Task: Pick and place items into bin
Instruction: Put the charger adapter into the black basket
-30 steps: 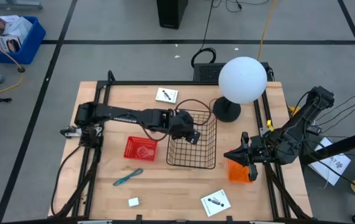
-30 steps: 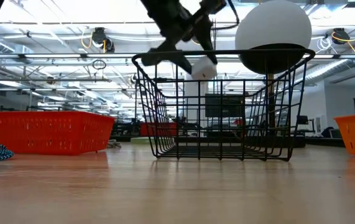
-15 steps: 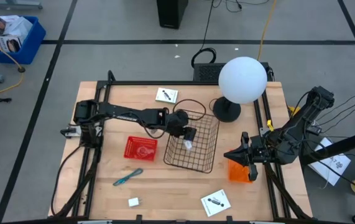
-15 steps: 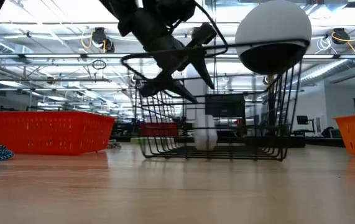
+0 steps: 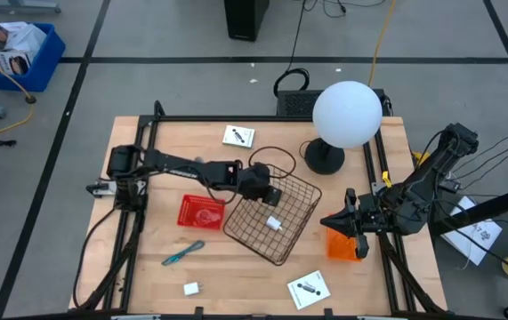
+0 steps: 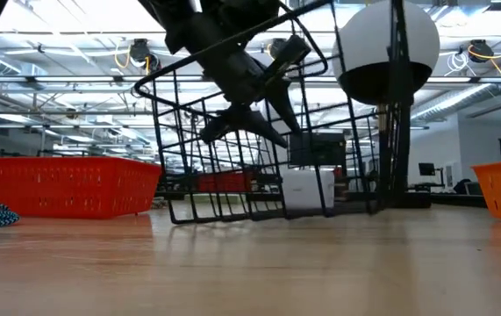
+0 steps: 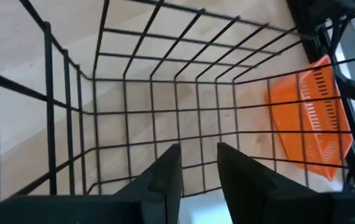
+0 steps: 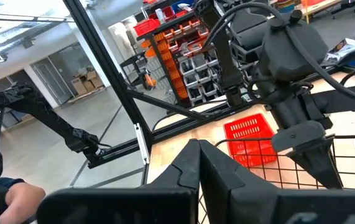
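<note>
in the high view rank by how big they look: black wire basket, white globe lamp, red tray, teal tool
1. black wire basket
2. white globe lamp, though it stands nearer the camera, so this is unsure
3. red tray
4. teal tool

Marks on the two white cards [image 5: 238, 136] [image 5: 308, 288]: too small to read. White block [image 6: 308, 189] in the wire basket [image 5: 296, 233]: partly screened by bars; in the left wrist view cut off at the edge. Lamp globe [image 5: 347, 114] hides only a small part of its base. A person's arm [image 8: 6, 193] is cut off at the right wrist view's corner.
</note>
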